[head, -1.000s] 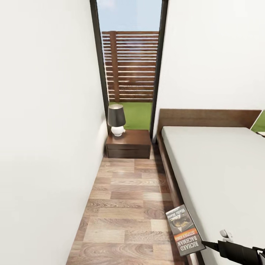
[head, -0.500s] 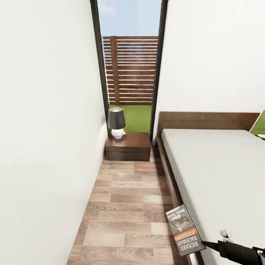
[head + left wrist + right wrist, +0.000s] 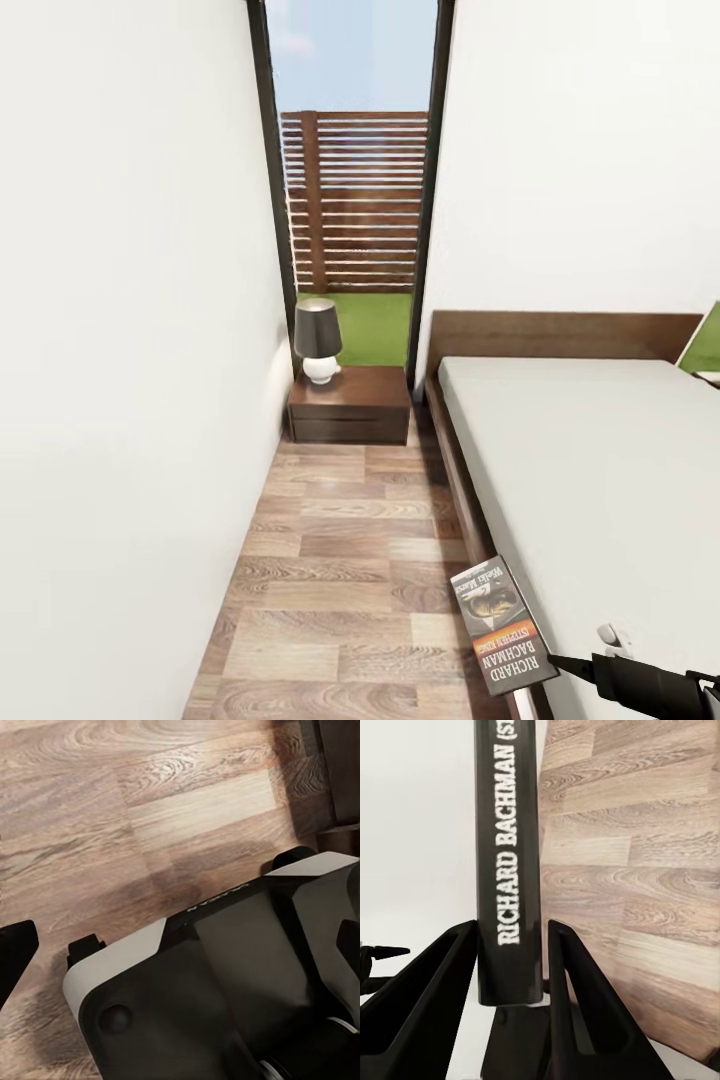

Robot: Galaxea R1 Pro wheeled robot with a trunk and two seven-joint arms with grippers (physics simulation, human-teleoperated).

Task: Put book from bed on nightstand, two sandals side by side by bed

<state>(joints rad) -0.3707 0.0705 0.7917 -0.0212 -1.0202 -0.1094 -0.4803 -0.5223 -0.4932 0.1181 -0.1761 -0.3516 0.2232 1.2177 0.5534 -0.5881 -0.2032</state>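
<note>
**One book pinched in the right hand at the bed's edge**

The book [image 3: 503, 626] is held in the right hand [image 3: 510, 975], whose two fingers [image 3: 435, 1005] press against its front and back covers, with the black spine and its white "RICHARD BACHMAN" lettering standing between them. In the head view its long axis runs away from the hand, slanting forward and a little to the left, cover up, with the author's name at the end nearest the hand. It hangs over the near edge of the bed [image 3: 600, 470], partly above the mattress and partly above the wood floor [image 3: 340, 560].

Ahead of the hand, at the end of the floor strip, stands one nightstand [image 3: 350, 403], just beside the headboard, with one lamp [image 3: 317, 340] on its top. Behind it rises one tall black-framed window [image 3: 350, 190] showing a slatted fence and grass.

The left wrist view looks down at the floor and part of the robot's body [image 3: 225, 982]. Whether the left hand is spread or pressed together cannot be told.
</note>
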